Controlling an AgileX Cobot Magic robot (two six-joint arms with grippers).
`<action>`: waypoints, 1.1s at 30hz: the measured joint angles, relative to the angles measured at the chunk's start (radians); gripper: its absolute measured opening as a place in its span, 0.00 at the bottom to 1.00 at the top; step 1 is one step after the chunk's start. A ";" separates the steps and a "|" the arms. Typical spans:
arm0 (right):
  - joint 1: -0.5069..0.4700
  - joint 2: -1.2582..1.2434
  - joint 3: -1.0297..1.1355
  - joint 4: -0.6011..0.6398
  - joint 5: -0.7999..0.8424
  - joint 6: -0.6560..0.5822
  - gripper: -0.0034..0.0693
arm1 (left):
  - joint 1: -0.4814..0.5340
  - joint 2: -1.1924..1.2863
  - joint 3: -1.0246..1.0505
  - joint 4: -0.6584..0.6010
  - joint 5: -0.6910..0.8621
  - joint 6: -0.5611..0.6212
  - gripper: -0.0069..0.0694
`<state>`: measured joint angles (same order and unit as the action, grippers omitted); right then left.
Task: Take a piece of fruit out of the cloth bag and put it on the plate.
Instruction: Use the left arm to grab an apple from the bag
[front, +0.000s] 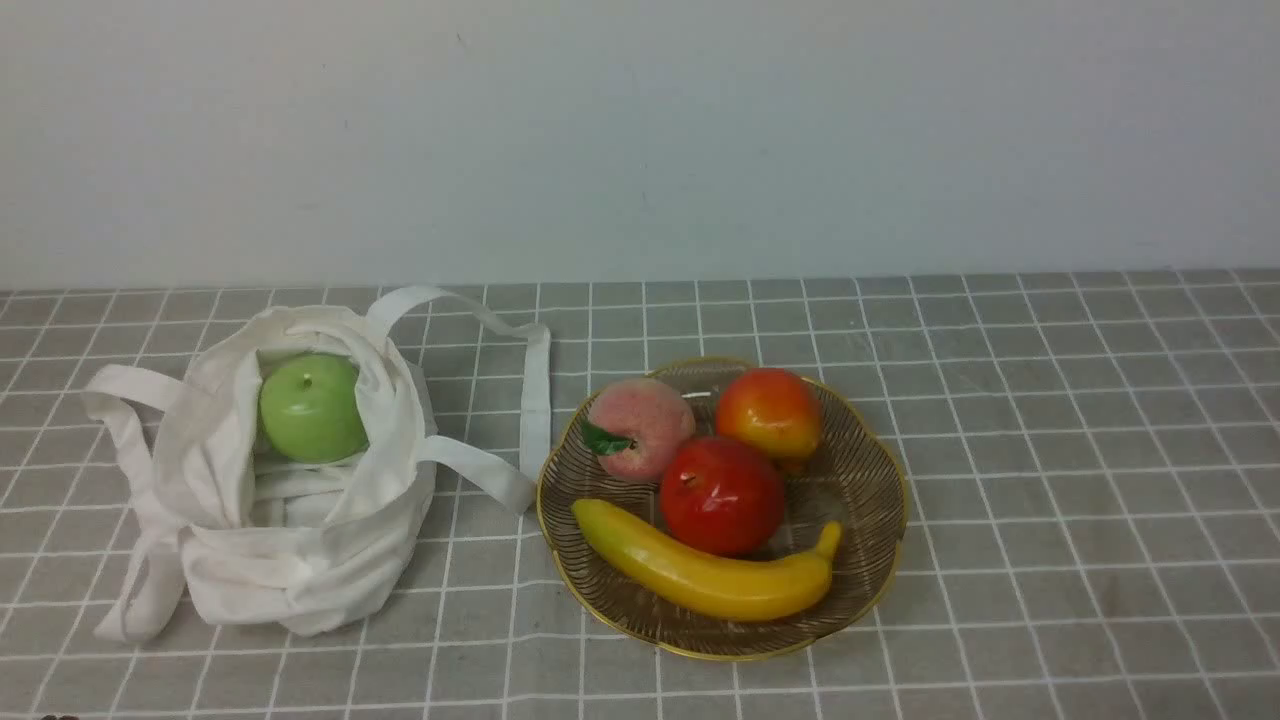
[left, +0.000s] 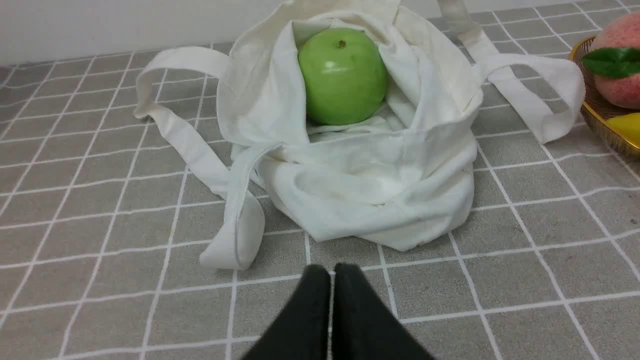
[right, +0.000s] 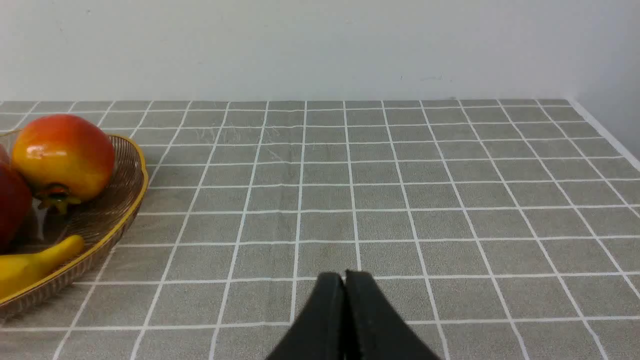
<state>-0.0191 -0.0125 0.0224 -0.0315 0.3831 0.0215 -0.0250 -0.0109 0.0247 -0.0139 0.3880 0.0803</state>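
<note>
The green apple (front: 312, 407) sits in the open mouth of the white cloth bag (front: 290, 560) at the table's left; it also shows in the left wrist view (left: 342, 75) inside the bag (left: 380, 190). The brown plate (front: 860, 480) with a gold rim stands right of the bag. Neither arm shows in the front view. My left gripper (left: 332, 270) is shut and empty, hovering over the cloth short of the bag. My right gripper (right: 344, 276) is shut and empty over bare cloth, to the right of the plate (right: 117, 210).
The plate holds a pinkish peach (front: 640, 425), a red apple (front: 722, 495), an orange-red pomegranate (front: 768, 412) and a yellow banana (front: 700, 575). One of the bag's strap handles (front: 535, 390) trails toward the plate, the other lies on the bag's left. A grey checked tablecloth (front: 1050, 500) covers the table; a white wall stands behind.
</note>
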 joint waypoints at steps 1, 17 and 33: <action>0.000 0.000 0.000 0.000 0.000 0.000 0.02 | 0.000 0.000 0.000 0.000 0.000 0.000 0.08; 0.000 0.000 0.000 0.000 0.000 0.000 0.02 | 0.000 0.000 0.000 0.000 0.000 0.000 0.08; 0.000 0.000 0.000 0.000 0.000 0.000 0.02 | 0.000 0.000 0.004 -0.054 -0.103 -0.056 0.08</action>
<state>-0.0191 -0.0125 0.0224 -0.0315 0.3831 0.0215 -0.0250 -0.0109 0.0288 -0.0679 0.2846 0.0245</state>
